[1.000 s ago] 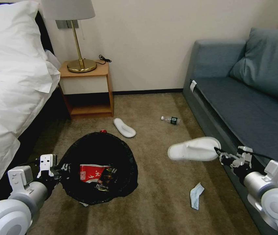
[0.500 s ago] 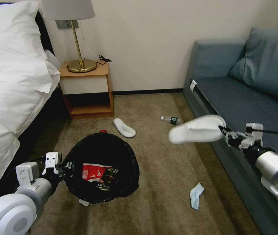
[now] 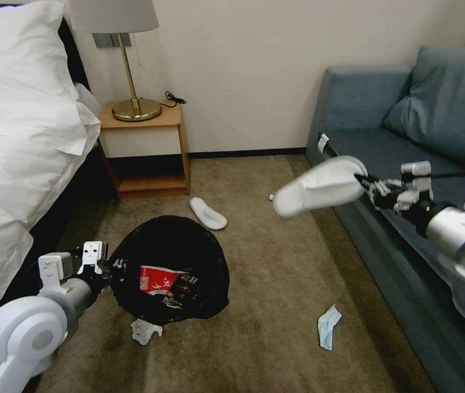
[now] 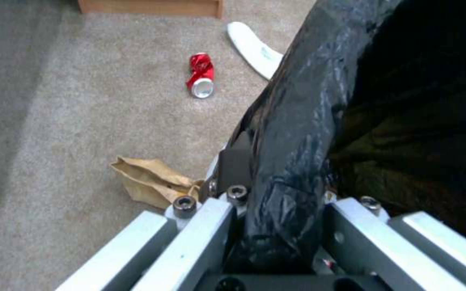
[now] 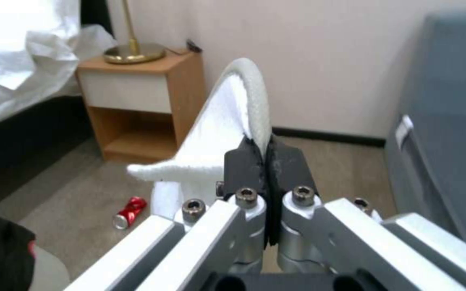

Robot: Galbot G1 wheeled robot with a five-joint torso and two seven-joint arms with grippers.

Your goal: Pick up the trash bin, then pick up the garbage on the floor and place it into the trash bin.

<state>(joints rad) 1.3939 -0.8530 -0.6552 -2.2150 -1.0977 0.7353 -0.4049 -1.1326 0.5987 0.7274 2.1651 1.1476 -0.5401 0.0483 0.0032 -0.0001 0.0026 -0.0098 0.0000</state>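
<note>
The trash bin (image 3: 188, 248), lined with a glossy black bag, is at lower left, and my left gripper (image 3: 105, 266) is shut on its rim (image 4: 292, 133). A red-white wrapper (image 3: 158, 281) lies inside it. My right gripper (image 3: 364, 184) is shut on the toe edge of a white slipper (image 3: 319, 188), held in the air in front of the sofa (image 3: 407, 180); the pads (image 5: 246, 161) pinch the slipper's rim (image 5: 257, 101). On the carpet lie a second slipper (image 3: 207, 213), a pale blue mask (image 3: 328, 326), a white tissue (image 3: 145, 330), a red can (image 4: 200, 74) and brown crumpled paper (image 4: 147, 182).
A bed with white linen (image 3: 19, 142) lines the left side. A wooden nightstand (image 3: 145, 150) with a brass lamp (image 3: 131, 82) stands against the far wall. Open carpet (image 3: 265, 284) lies between the bin and the sofa.
My right arm has lifted the slipper higher and a little leftward, covering the bottle behind it. The bin has shifted slightly with my left arm, and a tissue now shows at its near edge.
</note>
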